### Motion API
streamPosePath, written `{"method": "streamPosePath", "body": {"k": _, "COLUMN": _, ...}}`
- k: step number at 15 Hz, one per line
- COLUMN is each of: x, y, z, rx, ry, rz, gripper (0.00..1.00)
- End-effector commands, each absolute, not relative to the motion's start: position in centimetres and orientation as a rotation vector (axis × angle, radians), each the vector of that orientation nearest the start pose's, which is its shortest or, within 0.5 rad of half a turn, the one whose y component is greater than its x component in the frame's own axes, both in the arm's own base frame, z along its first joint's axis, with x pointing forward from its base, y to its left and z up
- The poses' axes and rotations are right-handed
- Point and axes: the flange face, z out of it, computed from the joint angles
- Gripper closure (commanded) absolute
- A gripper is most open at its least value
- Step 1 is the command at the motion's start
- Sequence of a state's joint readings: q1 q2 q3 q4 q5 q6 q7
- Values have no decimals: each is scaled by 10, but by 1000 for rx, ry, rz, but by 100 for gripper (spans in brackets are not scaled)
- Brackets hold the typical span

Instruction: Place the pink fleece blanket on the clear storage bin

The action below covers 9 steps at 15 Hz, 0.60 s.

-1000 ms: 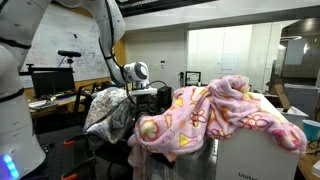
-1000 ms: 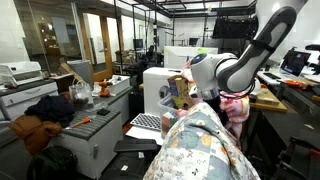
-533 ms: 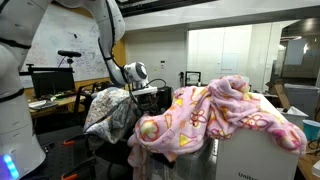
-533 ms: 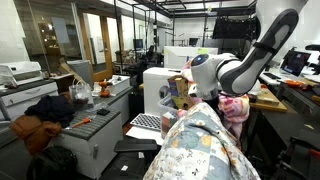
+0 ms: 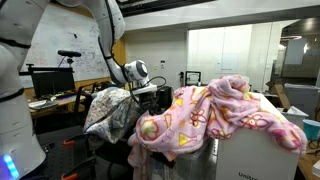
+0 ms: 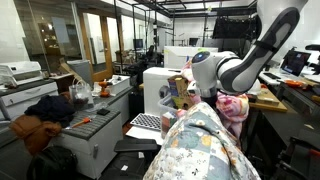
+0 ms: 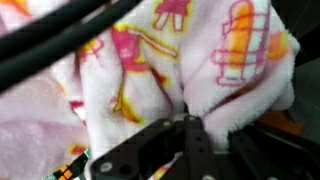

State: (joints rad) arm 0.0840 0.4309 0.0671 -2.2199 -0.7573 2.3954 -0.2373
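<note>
The pink fleece blanket [image 5: 225, 115], printed with yellow and orange shapes, lies heaped over a white box [image 5: 250, 158]. It fills the wrist view [image 7: 150, 60] and shows behind the arm in an exterior view [image 6: 236, 108]. My gripper [image 7: 186, 126] [image 5: 163, 96] is at the blanket's left edge in an exterior view. Its two dark fingers stand pressed together with a fold of pink fleece pinched at their tips. The clear storage bin is visible beside the white box in an exterior view.
A grey-and-white patterned blanket [image 5: 110, 110] is draped over something just beside the gripper and fills the foreground in an exterior view [image 6: 200, 150]. Desks with monitors [image 5: 52, 82], a white cabinet [image 6: 160, 85] and a cluttered bench [image 6: 60, 110] surround the spot.
The fingers have closed on the edge of the pink blanket. The arm has shifted slightly, and both blankets have stayed where they were.
</note>
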Motion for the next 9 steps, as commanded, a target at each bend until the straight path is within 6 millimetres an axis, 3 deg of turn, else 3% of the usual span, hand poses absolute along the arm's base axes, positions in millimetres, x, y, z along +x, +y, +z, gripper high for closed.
{"method": "streamPosePath", "body": {"k": 1, "x": 530, "y": 70, "z": 207, "rx": -3151, "ry": -1487, "rz": 221, "gripper": 98}}
{"method": "streamPosePath", "body": {"k": 9, "x": 564, "y": 32, "z": 301, "rx": -3403, "ry": -1153, "rz": -121, "gripper": 98}}
